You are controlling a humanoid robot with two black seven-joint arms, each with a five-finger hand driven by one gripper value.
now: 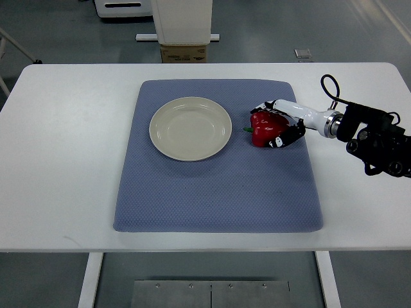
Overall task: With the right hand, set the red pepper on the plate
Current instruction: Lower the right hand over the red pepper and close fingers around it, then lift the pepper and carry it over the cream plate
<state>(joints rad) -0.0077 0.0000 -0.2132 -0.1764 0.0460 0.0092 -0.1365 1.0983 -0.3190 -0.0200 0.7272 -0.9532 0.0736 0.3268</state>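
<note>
Fingers (277, 142) of your right hand (282, 122) clamped on red pepper (264, 128), on blue mat (218, 192) beside empty-looking plate (191, 128); bench (64, 160) white.

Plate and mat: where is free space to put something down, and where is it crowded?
The plate is empty. The blue mat is bare in front of the plate, down to its near edge. The table left of the mat is bare too. Crowded: right of the plate, where the right hand wraps the red pepper.

Mat (212, 192) lies centred on worktop (64, 160). Plate (190, 128) sits on mat, toward far left part. Pepper (263, 130) on mat just right of plate, apart from it. Right hand (282, 125) wraps pepper, arm entering from right edge.
</note>
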